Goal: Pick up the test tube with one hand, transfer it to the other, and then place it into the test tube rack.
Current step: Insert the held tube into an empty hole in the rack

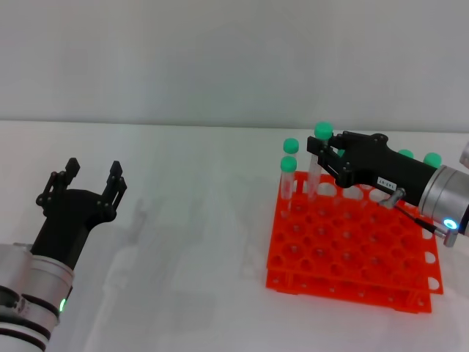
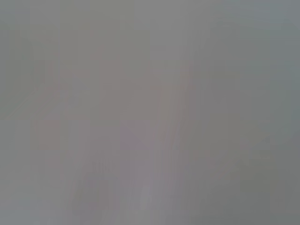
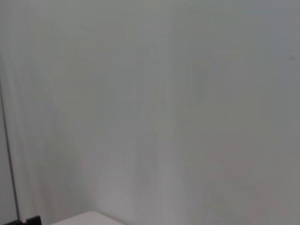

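Right hand (image 1: 320,149) over far left corner of test tube rack (image 1: 352,249), apparently clamped on upright test tube (image 1: 316,158) standing in a hole. Left hand (image 1: 94,178) spread wide, empty, above white bench (image 1: 190,220), well apart.

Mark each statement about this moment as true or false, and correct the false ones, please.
1. The right pincer grips a test tube just below its green cap, over the rack's far row. True.
2. The left pincer holds a tube. False: it is open and empty, far from the rack.
3. The test tube rack is blue. False: it is bright orange.
4. Other green-capped tubes stand upright in the rack. True.
5. The rack lies tipped on its side. False: it sits flat on the white table.
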